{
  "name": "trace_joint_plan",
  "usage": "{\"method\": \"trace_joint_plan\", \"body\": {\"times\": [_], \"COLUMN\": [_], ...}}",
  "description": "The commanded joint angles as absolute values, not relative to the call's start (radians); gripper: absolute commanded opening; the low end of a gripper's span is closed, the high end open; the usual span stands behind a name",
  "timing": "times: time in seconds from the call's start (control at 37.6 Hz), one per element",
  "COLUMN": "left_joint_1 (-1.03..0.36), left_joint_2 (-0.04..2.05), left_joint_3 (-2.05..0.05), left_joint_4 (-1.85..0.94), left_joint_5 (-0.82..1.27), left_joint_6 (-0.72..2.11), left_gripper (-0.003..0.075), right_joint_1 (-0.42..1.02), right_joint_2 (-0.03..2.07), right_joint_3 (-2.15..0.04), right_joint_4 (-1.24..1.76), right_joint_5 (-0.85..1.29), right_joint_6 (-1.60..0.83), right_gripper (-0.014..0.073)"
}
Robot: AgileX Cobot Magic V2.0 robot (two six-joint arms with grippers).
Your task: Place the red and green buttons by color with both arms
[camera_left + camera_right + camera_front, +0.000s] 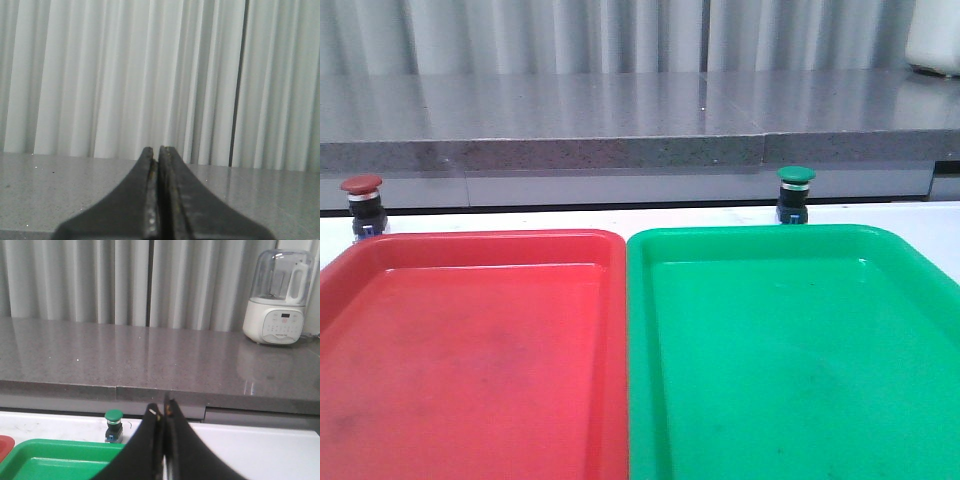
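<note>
The red button [362, 205] stands upright on the white table just behind the far left corner of the red tray [470, 350]. The green button [795, 193] [114, 425] stands upright behind the far edge of the green tray [800, 350] [55, 460]. Neither gripper shows in the front view. My left gripper [159, 150] is shut with nothing in it, facing the grey counter and curtain. My right gripper [161, 409] is also shut and holds nothing; the green button stands apart from it, off to one side of the fingers.
A grey stone counter [620, 120] runs along the back with a pleated curtain [620, 35] behind it. A white blender [280, 300] stands on the counter at the far right. The two trays lie side by side, touching along the middle.
</note>
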State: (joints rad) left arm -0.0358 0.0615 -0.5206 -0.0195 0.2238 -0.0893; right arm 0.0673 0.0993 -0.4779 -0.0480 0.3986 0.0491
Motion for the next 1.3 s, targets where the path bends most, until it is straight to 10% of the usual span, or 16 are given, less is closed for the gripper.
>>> {"method": "trace_joint_plan", "body": {"times": [0.0,0.67,0.77,0.88,1.01,1.28], "left_joint_1": [-0.043,-0.043,-0.043,-0.043,-0.043,-0.043], "left_joint_2": [0.159,0.557,0.581,0.607,0.654,0.996], "left_joint_3": [-0.641,-0.687,-0.687,-0.687,-0.687,-0.873], "left_joint_4": [-0.019,-0.019,-0.019,-0.017,-0.015,0.0], "left_joint_5": [0.266,0.46,0.46,0.458,0.45,0.543], "left_joint_6": [-0.093,-0.093,-0.093,-0.091,-0.087,-0.087], "left_gripper": [-0.002,-0.002,-0.0004,0.0221,0.0584,0.0621], "right_joint_1": [0.063,0.063,0.063,0.063,0.063,0.063], "right_joint_2": [0.203,0.621,0.621,0.621,0.621,0.621], "right_joint_3": [-0.583,-0.668,-0.668,-0.668,-0.668,-0.668], "right_joint_4": [-0.062,-0.08,-0.082,-0.085,-0.085,-0.085], "right_joint_5": [0.408,0.596,0.597,0.597,0.597,0.597], "right_joint_6": [0.043,0.043,0.043,0.043,0.043,0.043], "right_gripper": [-0.0069,-0.0065,0.0087,0.0393,0.0533,0.0526]}}
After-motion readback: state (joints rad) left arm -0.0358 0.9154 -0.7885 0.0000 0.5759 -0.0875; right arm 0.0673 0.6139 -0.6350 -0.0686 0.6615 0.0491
